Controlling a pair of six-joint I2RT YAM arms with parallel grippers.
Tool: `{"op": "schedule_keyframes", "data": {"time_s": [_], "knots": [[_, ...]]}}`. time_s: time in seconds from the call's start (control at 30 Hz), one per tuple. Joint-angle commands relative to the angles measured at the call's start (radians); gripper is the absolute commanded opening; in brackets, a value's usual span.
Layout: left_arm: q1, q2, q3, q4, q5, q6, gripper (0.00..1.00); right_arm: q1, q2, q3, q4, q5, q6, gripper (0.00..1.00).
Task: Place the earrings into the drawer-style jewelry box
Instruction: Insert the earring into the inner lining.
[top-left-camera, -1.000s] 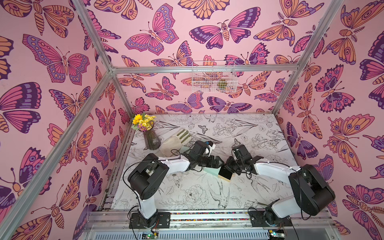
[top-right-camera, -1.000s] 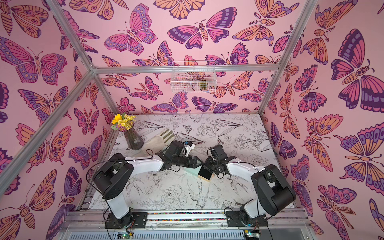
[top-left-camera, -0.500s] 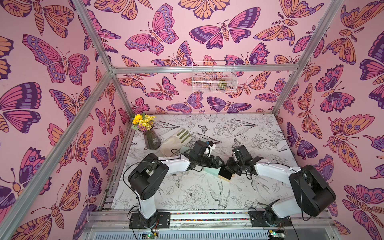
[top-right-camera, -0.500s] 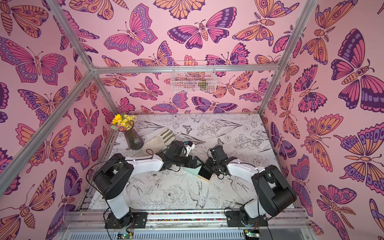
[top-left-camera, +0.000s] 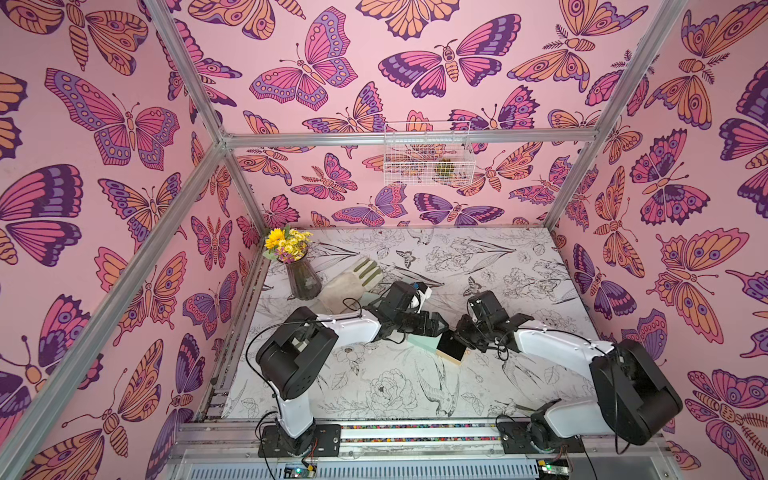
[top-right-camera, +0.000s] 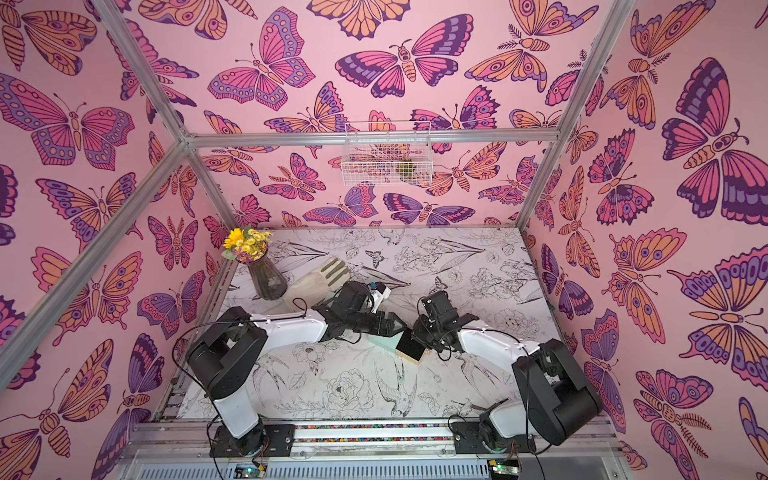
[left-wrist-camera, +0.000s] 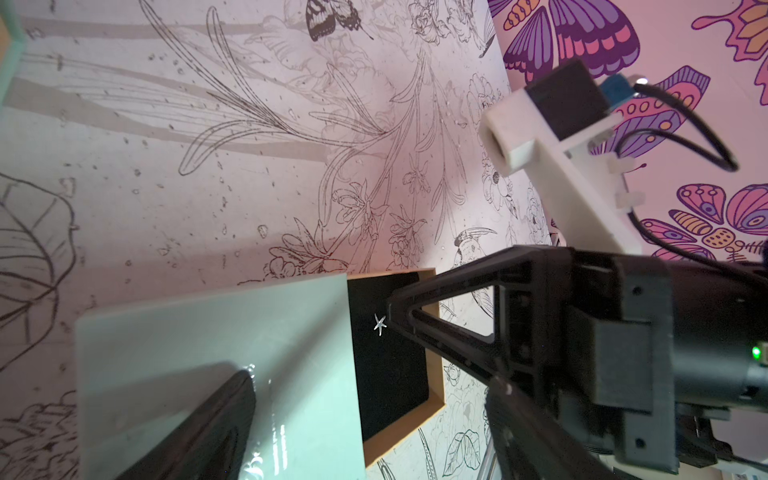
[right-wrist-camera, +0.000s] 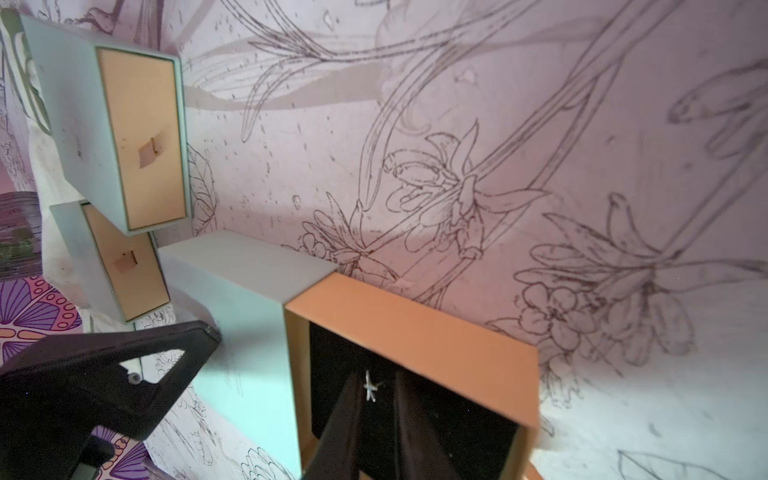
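Both arms folded inward, wrists low, tips nearly meeting. Left tool (top-left-camera: 434, 328) jaws wide apart; right tool (right-wrist-camera: 376, 380) jaws parted narrowly.

Table top (top-left-camera: 498, 266): white, printed with black line drawings of flowers, birds and butterflies; vase (top-left-camera: 304, 282): dark glass, upright at the far left corner, holding yellow and purple flowers (top-left-camera: 286, 245); glove: pale with olive-striped fingers, lying just beside the vase; wire basket (top-left-camera: 428, 153): white, hung on the back rail, something small and green-yellow inside, too small to identify; walls (top-left-camera: 104, 124): pink, covered in large butterflies; frame (top-left-camera: 187, 195): bare aluminium bars; vent grille (top-left-camera: 415, 471): along the front edge.
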Motion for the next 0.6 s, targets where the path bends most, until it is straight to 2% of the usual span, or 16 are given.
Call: {"op": "schedule_keyframes", "data": {"time_s": [0.0,0.13,0.37,0.57], "knots": [[-0.016,0.050,-0.022,-0.116,-0.013,0.000,0.89,-0.005,-0.036,0.022,-0.049,0.024,-0.024,0.21],[-0.017,0.050,-0.024,-0.116,-0.017,-0.002,0.89,-0.005,-0.041,0.026,-0.035,0.007,-0.036,0.19],[-0.017,0.053,-0.021,-0.115,-0.019,-0.003,0.89,-0.004,0.008,0.046,0.031,-0.065,-0.046,0.06],[-0.017,0.060,-0.014,-0.116,-0.016,-0.003,0.89,-0.005,0.042,0.055,0.025,-0.054,-0.054,0.05]]}}
